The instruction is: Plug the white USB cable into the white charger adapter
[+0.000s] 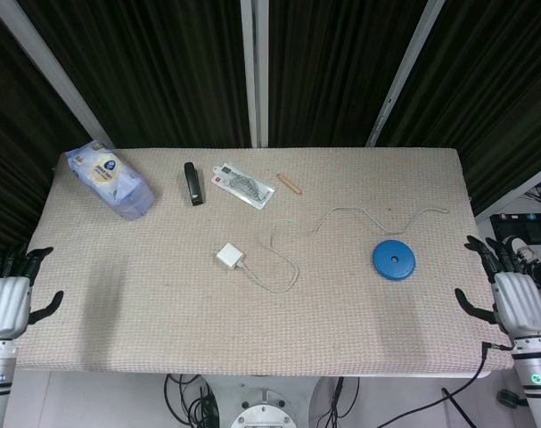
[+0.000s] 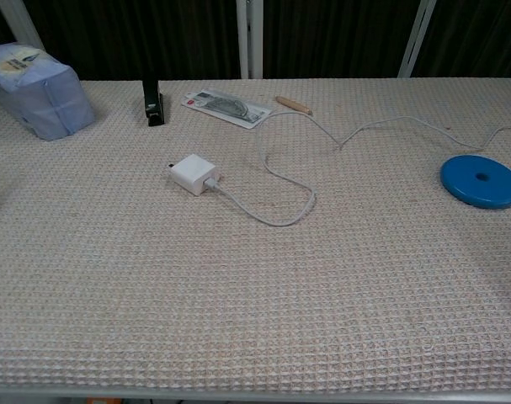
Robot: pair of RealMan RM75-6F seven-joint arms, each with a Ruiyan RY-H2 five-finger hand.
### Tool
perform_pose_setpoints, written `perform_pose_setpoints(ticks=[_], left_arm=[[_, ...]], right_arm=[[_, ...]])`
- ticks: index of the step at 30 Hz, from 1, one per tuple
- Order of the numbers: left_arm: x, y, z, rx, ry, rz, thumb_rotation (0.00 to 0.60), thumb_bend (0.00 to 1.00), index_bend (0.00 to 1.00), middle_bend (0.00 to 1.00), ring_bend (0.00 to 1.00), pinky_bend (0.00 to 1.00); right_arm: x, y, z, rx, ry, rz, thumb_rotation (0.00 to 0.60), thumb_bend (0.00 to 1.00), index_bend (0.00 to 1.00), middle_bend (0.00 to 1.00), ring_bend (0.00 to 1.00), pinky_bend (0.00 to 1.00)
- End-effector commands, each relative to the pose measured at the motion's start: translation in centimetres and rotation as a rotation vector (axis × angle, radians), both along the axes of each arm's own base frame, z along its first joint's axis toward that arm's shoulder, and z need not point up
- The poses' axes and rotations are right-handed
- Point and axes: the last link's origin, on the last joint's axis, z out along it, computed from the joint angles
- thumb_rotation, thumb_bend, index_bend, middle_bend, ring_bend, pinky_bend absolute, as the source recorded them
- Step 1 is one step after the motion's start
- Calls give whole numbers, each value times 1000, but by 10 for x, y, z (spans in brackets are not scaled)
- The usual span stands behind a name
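The white charger adapter (image 1: 227,257) (image 2: 193,173) lies near the middle of the table. The white USB cable (image 1: 282,274) (image 2: 280,215) is plugged into its side, loops to the right, then runs back toward the far right edge. My left hand (image 1: 6,302) hangs off the table's left edge with its fingers apart and nothing in it. My right hand (image 1: 512,295) sits off the right edge, likewise spread and holding nothing. Neither hand shows in the chest view.
A blue disc (image 1: 394,259) (image 2: 481,180) lies at the right. At the back are a blue tissue pack (image 1: 110,180), a black stapler (image 1: 192,183), a flat packet (image 1: 243,185) and a small wooden stick (image 1: 290,184). The table has a woven beige cloth (image 1: 163,303).
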Motion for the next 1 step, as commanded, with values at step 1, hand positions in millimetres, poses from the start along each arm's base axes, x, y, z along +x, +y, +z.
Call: perform_pose_setpoints(ticks=[1], left_arm=[[2,-17,-2,-8,-13,14,600,261,180,175,25,45]], right_arm=[[-3,7,1,-12,-7,4,600,280,78,162,10,0]])
